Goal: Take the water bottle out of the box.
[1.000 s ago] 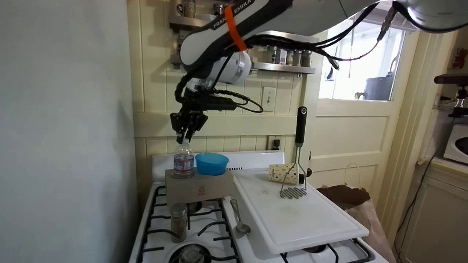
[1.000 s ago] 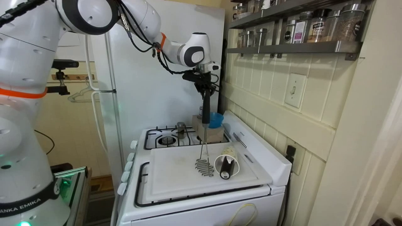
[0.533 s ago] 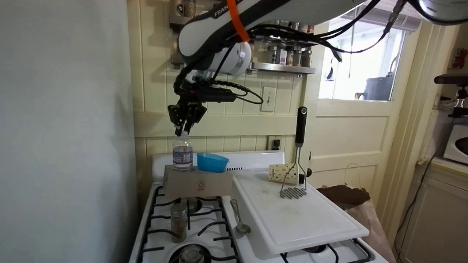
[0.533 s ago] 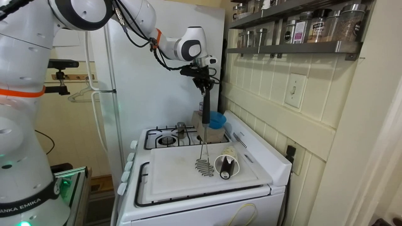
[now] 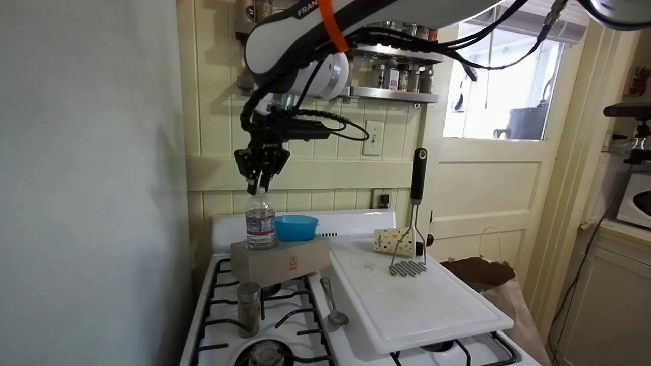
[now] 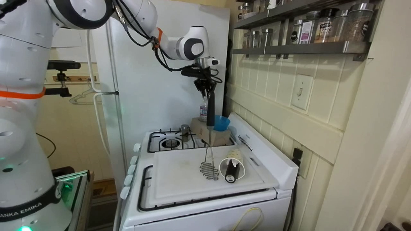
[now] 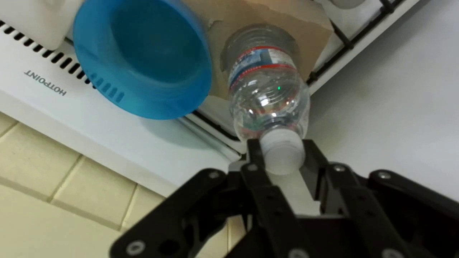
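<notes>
The water bottle (image 5: 261, 223) stands nearly upright with its base at a dark round patch, seemingly an opening, in the top of the brown cardboard box (image 5: 285, 262). It also shows in an exterior view (image 6: 203, 110) and in the wrist view (image 7: 267, 93). How deep the base sits I cannot tell. My gripper (image 5: 257, 187) is above the box, its fingers (image 7: 281, 154) closed on both sides of the bottle's white cap. The box (image 6: 218, 138) sits askew at the stove's back left corner. A blue bowl (image 5: 296, 229) stands on it beside the bottle.
A spice jar (image 5: 249, 312) stands on the burner grate before the box. A spoon (image 5: 334, 311) lies beside the white cutting board (image 5: 407, 310), which bears a masher (image 5: 418, 175) and a patterned cup (image 5: 391, 241). The fridge side (image 6: 173, 89) rises close beyond the bottle.
The gripper and bottle first rose, then dropped slightly and shifted right in an exterior view. The box moved along with the bottle and turned. The blue bowl tilted, then levelled.
</notes>
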{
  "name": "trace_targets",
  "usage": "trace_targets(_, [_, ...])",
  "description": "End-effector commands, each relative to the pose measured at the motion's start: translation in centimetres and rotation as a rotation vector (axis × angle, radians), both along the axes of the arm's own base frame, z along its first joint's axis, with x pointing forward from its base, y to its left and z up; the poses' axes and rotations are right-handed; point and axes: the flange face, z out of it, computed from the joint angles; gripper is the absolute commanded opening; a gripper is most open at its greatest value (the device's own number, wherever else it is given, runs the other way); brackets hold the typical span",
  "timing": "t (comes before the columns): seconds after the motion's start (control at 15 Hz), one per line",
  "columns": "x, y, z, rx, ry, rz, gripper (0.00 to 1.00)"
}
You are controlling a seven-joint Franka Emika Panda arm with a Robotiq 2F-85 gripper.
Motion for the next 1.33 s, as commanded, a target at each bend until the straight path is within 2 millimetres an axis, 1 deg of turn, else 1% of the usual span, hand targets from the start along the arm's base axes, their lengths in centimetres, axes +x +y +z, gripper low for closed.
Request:
trace_targets(0.0, [-0.6, 0.7, -1.5, -0.047, 0.06, -0.009, 0.08])
trace_targets(0.2, [-0.2, 0.8, -2.2, -0.041, 0.058, -0.032, 0.08])
trace_targets(0.67, [0.0, 0.2, -0.7, -0.002, 0.018, -0.085, 0.08])
trace_targets(0.93, [-0.3, 0.3, 0.2, 0.006, -0.004, -0.084, 0.08])
trace_targets(1.27, [-0.7, -0.2, 2.1, 0.018, -0.034, -0.087, 0.08])
